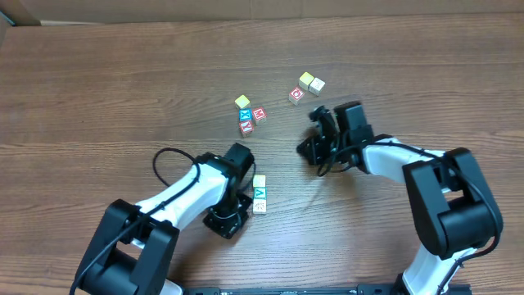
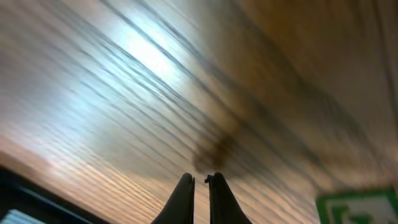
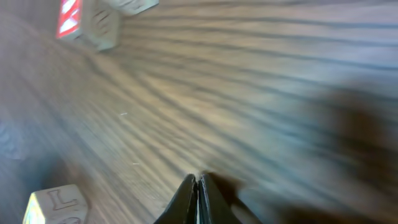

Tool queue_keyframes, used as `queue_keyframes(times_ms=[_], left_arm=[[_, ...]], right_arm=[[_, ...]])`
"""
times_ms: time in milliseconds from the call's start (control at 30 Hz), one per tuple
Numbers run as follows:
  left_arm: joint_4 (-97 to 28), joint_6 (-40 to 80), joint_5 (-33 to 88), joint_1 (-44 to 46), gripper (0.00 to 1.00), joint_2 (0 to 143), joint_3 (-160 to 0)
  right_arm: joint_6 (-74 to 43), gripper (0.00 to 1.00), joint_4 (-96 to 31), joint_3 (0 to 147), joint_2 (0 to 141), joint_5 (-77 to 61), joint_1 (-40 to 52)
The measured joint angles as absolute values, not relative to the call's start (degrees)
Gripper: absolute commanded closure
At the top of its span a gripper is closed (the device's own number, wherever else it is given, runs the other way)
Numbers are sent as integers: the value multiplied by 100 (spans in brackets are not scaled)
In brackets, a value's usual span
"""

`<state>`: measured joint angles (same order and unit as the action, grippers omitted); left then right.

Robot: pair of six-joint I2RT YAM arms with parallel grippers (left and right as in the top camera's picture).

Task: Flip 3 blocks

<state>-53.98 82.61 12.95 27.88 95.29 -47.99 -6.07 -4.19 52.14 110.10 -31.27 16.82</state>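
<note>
Three small wooden blocks sit in a short row on the desk (image 1: 98, 74), touching one another, just to the right of the left arm's black wrist. The pale yellow block (image 1: 259, 180) is at the far end of the row, the block with the green letter (image 1: 259, 193) is in the middle, and the cream block (image 1: 259, 207) is at the end nearest the robot.

The left end effector (image 2: 200, 179) is closed, its two fingers pressed almost together with nothing between them. It hangs low over bare wood grain. In its wrist view a green-bordered white face shows at the lower right corner.

The right end effector (image 3: 198, 178) is also closed and empty, with its fingertips together close above the desk. In its wrist view a pale block with an engraved L (image 3: 56, 204) lies at the lower left, and a red-lettered block (image 3: 69, 15) sits at the upper left with a marked cream cube (image 3: 102, 25) close by it.

Further back on the desk, well apart from the row of three, a yellow block (image 1: 242, 102) sits beside a blue-lettered block (image 1: 245, 115) and two more red-lettered ones.
</note>
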Motion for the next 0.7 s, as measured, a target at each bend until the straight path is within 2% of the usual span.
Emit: queue_keyframes(times_ms=[200, 467, 533, 700], left_arm=[[-5699, 8034, 1127, 1925, 96, 9529, -4799], [-5443, 6624, 1129, 786, 96, 9411, -4799], [-5426, 6125, 1146, 565, 96, 9115, -4814], [-5500, 5170, 1173, 375, 96, 7999, -5275]], right_arm=[[-622, 92, -593, 5231, 10995, -3221, 1247], [-567, 87, -1295, 5251, 10672, -2998, 1013], [-541, 82, -1730, 5325, 10455, -2871, 1011], [-349, 64, -2779, 5977, 9690, -2681, 1011]])
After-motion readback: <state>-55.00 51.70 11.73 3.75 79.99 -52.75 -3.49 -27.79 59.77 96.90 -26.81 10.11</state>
